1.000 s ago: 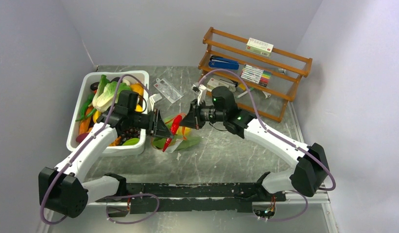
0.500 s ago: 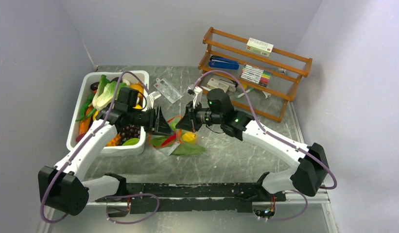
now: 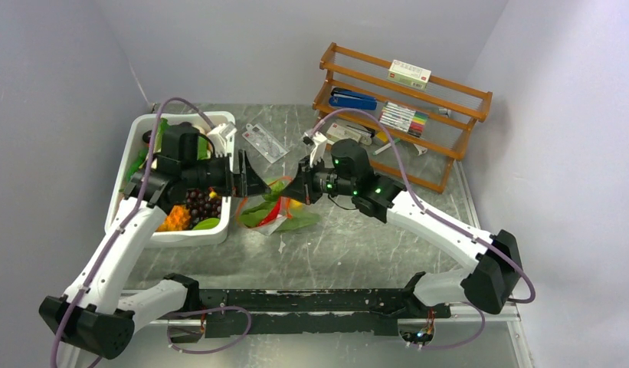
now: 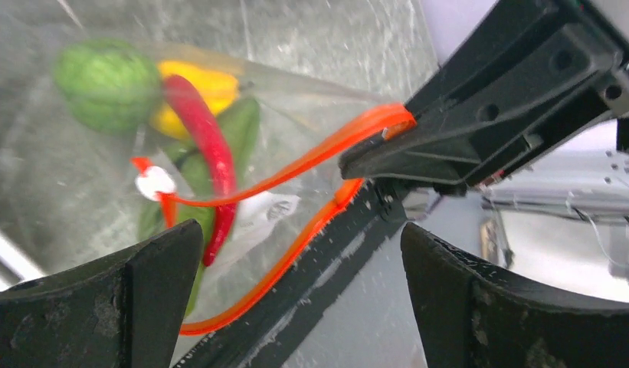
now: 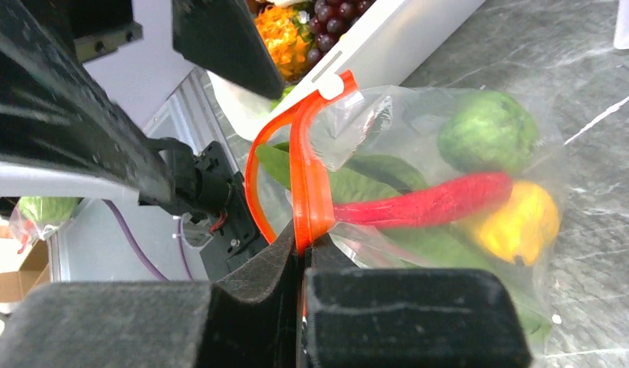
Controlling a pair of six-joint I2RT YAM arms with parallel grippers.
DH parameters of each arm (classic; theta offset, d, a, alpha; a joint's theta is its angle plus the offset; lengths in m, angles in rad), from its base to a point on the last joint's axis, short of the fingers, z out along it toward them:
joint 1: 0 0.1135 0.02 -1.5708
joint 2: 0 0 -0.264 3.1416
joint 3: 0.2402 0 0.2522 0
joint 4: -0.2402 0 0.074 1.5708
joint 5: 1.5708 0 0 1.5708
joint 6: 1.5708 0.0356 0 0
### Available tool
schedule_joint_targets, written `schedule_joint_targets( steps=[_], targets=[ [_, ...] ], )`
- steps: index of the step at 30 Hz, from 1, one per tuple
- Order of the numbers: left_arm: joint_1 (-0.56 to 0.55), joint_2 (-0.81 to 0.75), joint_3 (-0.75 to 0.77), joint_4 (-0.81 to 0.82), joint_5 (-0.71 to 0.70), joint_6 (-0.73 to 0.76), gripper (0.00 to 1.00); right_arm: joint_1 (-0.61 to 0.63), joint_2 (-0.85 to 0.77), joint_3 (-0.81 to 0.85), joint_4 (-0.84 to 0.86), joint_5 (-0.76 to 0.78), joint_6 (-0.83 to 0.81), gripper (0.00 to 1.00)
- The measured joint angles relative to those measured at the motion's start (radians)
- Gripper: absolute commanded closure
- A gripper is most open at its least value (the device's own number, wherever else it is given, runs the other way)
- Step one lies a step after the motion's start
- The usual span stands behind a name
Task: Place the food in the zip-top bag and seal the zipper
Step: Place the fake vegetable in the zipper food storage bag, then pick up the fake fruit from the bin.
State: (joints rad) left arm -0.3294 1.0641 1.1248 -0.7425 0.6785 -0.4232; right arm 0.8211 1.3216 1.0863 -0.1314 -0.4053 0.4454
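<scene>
Entry: bagging toy food, loading step.

My right hand [image 5: 303, 253] is pressed together, pinching the red-orange zipper strip [image 5: 307, 192] at one end of the clear plastic zip-top bag [image 5: 449, 100]. This pinch lifts the mouth off the grey table [image 3: 357, 245]. The filled bottom of the bag appears to rest on the table, just beside the white plastic tub [image 3: 173, 238] of spare toy produce.

My left hand [image 4: 299, 253] is spread wide and holds nothing. It faces the mouth of the bag from the tub side, and none of its fingers [image 4: 135, 291] touches the plastic.

Contents seen through the bag:
- light-green round fruit [image 5: 487, 130]
- yellow round fruit [image 5: 522, 222]
- long red chilli pepper [image 5: 426, 205]
- flat green leaves [image 5: 357, 180]

The loading is still going on.

The mouth is not sealed. The two halves of the zipper bow apart in a loop, and they meet at a small white tab [image 5: 330, 86] at the far end.

Reasoning: the right pinch works as an anchor, so the mouth stays up for loading. The left hand stands wide because it has just let go of the chilli.

Next move, as I judge it: bring the left hand back to the tub and take another piece of food.

Risk: the chilli lies close to the mouth and could snag in the closure.
</scene>
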Motion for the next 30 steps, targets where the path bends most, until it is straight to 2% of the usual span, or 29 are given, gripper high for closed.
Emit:
schedule_joint_targets(
  steps=[5, 9, 13, 16, 19, 22, 26, 30],
  targets=[
    [-0.002, -0.022, 0.092, -0.023, -0.222, 0.003, 0.01, -0.004, -0.042, -0.005, -0.006, 0.026, 0.010, 1.00],
    [-0.002, -0.040, 0.101, -0.040, -0.408, -0.005, 0.01, -0.006, -0.069, -0.012, -0.013, 0.037, 0.011, 1.00],
    [-0.001, -0.037, 0.088, -0.057, -0.549, -0.034, 0.19, -0.006, -0.087, -0.025, -0.013, 0.044, 0.011, 1.00],
    [0.014, -0.041, 0.042, -0.050, -0.625, -0.065, 0.26, -0.007, -0.106, -0.045, -0.013, 0.050, 0.014, 1.00],
    [0.051, -0.051, -0.027, -0.042, -0.655, -0.087, 0.33, -0.007, -0.116, -0.057, -0.014, 0.054, 0.014, 1.00],
    [0.140, -0.050, -0.077, -0.034, -0.655, -0.093, 0.37, -0.007, -0.124, -0.068, -0.014, 0.055, 0.014, 1.00],
    [0.228, -0.028, -0.090, -0.016, -0.656, -0.089, 0.50, -0.007, -0.135, -0.080, -0.013, 0.055, 0.017, 1.00],
    [0.251, -0.011, -0.106, 0.014, -0.681, -0.092, 0.52, -0.007, -0.138, -0.081, -0.011, 0.055, 0.018, 1.00]
  ],
)
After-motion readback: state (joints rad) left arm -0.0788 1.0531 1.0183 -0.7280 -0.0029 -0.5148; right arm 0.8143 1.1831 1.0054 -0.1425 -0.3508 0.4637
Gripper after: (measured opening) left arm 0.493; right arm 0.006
